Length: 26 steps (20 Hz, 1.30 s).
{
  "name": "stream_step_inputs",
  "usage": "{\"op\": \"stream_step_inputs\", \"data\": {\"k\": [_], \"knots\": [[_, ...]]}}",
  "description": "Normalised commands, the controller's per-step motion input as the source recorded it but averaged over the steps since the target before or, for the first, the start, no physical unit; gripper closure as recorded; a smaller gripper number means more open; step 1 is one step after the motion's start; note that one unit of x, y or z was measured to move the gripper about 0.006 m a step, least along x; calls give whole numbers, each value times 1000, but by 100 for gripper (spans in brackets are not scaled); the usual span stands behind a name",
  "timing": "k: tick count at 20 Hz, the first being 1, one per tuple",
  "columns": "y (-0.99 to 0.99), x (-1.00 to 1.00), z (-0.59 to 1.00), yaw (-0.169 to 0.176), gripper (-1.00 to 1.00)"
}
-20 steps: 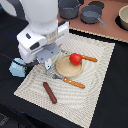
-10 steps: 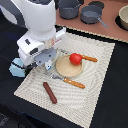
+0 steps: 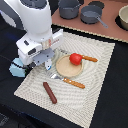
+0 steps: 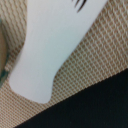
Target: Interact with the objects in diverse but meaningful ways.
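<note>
My gripper [image 3: 48, 64] hangs low over the woven mat, just off the exterior view's left of the tan plate. Its fingers show below the white hand. The wrist view is nearly filled by one of my white gripper fingers [image 4: 55, 45], tilted over the mat. A red tomato [image 3: 75, 58] sits on the plate. The brown sausage [image 3: 50, 92] lies on the mat nearer the front. Beside the arm at the mat's left edge stands the pale blue-white cup [image 3: 17, 69]. A grey long-handled saucepan [image 3: 92, 15] rests at the back.
The round tan plate [image 3: 65, 71] lies mid-mat, with an orange-handled fork [image 3: 75, 83] in front of it and an orange-handled knife [image 3: 90, 59] beside the tomato. Another grey pot [image 3: 70, 7] and a bowl [image 3: 122, 17] stand at the back. Black table surrounds the mat [image 3: 95, 95].
The arm has shifted a little toward the exterior view's left, with the gripper staying low over the mat. The tomato, sausage and cutlery have not moved.
</note>
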Motion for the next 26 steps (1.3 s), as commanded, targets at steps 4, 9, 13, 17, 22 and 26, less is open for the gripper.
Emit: {"op": "stream_step_inputs", "data": {"k": [4, 9, 13, 17, 22, 26], "knots": [[194, -217, -129, 0, 100], [149, -175, -52, 0, 100], [111, -258, 46, 0, 100], [138, -354, 323, -5, 100], [69, -445, 481, -106, 100], [24, -429, 536, -136, 100]]}}
